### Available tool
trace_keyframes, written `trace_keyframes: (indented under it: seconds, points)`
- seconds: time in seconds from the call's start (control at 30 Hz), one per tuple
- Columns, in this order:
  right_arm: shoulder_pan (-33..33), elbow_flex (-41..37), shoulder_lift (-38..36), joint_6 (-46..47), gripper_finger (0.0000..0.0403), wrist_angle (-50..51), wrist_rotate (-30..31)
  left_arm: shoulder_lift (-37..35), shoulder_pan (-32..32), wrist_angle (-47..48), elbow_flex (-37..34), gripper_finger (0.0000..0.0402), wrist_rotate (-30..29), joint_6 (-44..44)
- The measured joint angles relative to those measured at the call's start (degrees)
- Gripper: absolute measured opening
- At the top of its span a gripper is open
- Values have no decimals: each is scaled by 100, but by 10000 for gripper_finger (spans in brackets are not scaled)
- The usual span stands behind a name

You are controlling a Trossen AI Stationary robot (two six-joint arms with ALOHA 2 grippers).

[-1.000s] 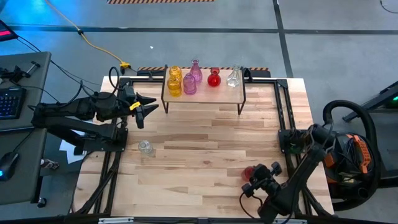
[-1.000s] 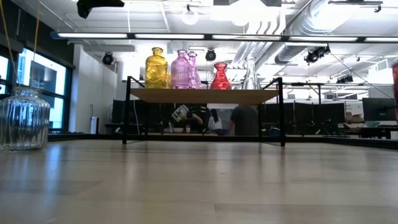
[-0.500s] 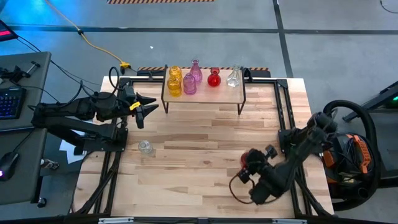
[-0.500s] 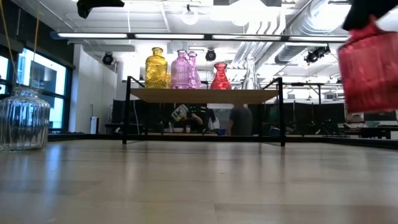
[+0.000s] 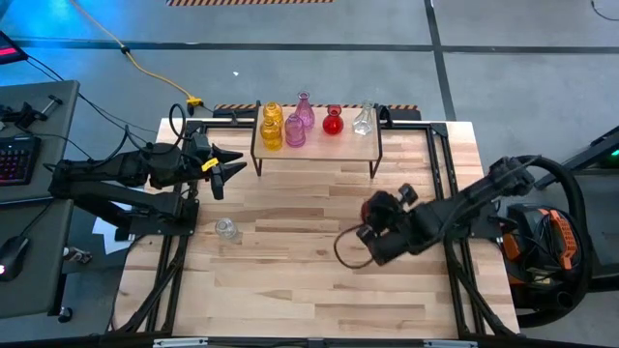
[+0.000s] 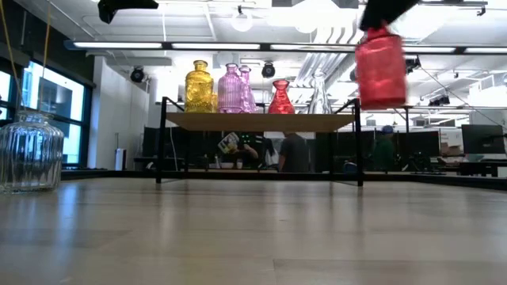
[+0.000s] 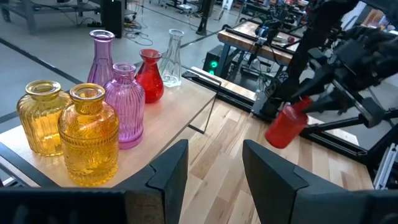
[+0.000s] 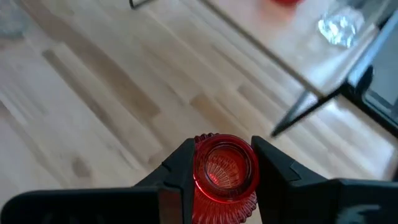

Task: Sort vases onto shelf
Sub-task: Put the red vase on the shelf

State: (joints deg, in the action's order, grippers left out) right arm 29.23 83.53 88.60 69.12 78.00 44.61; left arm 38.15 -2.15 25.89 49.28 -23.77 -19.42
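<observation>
So the right gripper (image 8: 224, 163) has its two fingers closed snug around the neck of a red vase (image 6: 380, 67), holding it up in the air well clear of the table (image 5: 319, 280), out in front of the shelf's right-hand end. Nearest the low camera there's one clear ribbed vase (image 6: 29, 150) sitting on the table by itself, over on the left arm's side, not sorted yet. Further back is the shelf (image 5: 363, 144), and it already has six on it: two yellow vases (image 7: 87, 130) at the left end, two pink vases (image 7: 124, 102) next, then a red bud vase (image 7: 149, 74) and a clear slim vase (image 7: 174, 56). The left gripper (image 7: 211, 162) is just parked near the shelf's left end, fingers spread apart, holding nothing. My take: the step here is getting the carried vase up onto the shelf next to its red twin. The gap around that one looks tight, with clear glass on one side and pink on the other, so I'd come in high over the front edge, keep the vase upright, lower it straight down beside the red one, and only let go once the base is sitting flat. Swinging in sideways seems like the way to knock a neighbour off the back.
</observation>
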Motion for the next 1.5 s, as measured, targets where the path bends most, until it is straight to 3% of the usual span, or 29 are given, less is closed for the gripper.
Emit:
trace_keyframes:
  seconds: [0.2,0.53,0.97,1.5]
  points:
    - [-694,0,-120,-1065,91,-897,-2,0,0,0,0,145,0,-4]
    - [-1918,0,-122,-2914,91,-2724,-595,23,-2,2,0,145,2,-48]
    - [-3060,0,-122,-4980,91,-4208,-1051,26,0,4,0,145,75,73]
    - [-4178,179,-103,-6392,97,-4604,-2302,26,-1,0,0,145,46,17]
